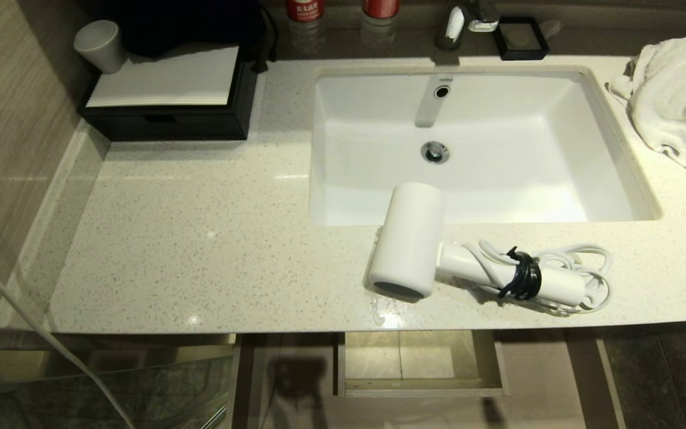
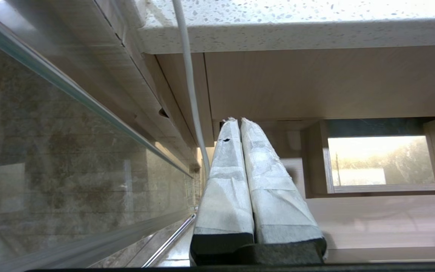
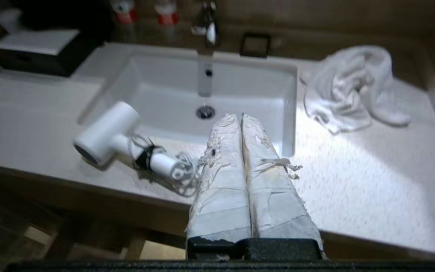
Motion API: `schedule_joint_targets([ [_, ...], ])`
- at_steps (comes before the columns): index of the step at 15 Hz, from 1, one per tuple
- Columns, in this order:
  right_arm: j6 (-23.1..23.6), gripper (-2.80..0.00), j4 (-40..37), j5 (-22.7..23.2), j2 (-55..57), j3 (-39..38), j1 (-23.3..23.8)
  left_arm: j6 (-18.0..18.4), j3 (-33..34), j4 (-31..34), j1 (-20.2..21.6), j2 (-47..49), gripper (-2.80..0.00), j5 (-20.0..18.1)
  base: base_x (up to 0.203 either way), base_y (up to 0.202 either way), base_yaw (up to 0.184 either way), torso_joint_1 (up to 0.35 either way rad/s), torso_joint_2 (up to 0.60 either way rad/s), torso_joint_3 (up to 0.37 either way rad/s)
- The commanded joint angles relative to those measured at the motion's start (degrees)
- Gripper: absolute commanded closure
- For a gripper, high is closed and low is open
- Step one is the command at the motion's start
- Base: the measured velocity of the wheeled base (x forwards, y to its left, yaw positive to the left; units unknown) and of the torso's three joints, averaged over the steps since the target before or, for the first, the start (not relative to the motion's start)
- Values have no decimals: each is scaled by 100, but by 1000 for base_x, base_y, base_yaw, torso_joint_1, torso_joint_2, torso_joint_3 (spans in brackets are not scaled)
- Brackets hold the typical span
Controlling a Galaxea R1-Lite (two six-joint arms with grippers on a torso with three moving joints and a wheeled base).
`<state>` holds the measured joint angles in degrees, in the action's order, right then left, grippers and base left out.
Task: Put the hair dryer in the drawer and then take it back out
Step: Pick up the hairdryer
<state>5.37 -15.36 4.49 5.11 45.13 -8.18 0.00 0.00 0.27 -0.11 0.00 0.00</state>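
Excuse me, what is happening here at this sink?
Nothing is held yet. The hair dryer lies on the countertop in front of the sink, its cord bundled. The right gripper is shut and empty, facing the counter from its front edge. The left gripper is shut, parked below the counter. The drawer looks open beneath.

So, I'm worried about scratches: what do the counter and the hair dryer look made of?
The counter looks like polished speckled stone or quartz composite: fine dark flecks and glossy light reflections. The hair dryer looks like smooth matte white plastic, seamless along the barrel with soft shading; its cord seems rubbery, bundled by a black band.
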Motion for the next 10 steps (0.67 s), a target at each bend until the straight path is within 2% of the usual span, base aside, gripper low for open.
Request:
schedule_joint_targets([
  [1,-5,0,-2139,497,1490,2578,-4,0,9,0,0,0,0,0,0,0,0,0,0,0],
  [3,152,0,-3342,1046,2887,3792,-143,0,9,0,-7,0,0,0,0,0,0,0,0,0],
  [6,890,0,-4222,1747,4513,4454,-679,0,9,0,2,0,0,0,0,0,0,0,0,0],
  [7,1171,-280,-4401,1959,4963,4652,-878,0,9,0,1,0,0,0,0,0,0,0,0,0],
  [9,1904,-280,-4787,2095,5701,4966,-1149,0,9,0,2,0,0,0,0,0,0,0,0,0],
  [10,2354,-280,-5126,1867,6086,5172,-1213,0,9,0,0,0,0,0,0,0,0,0,0,0],
])
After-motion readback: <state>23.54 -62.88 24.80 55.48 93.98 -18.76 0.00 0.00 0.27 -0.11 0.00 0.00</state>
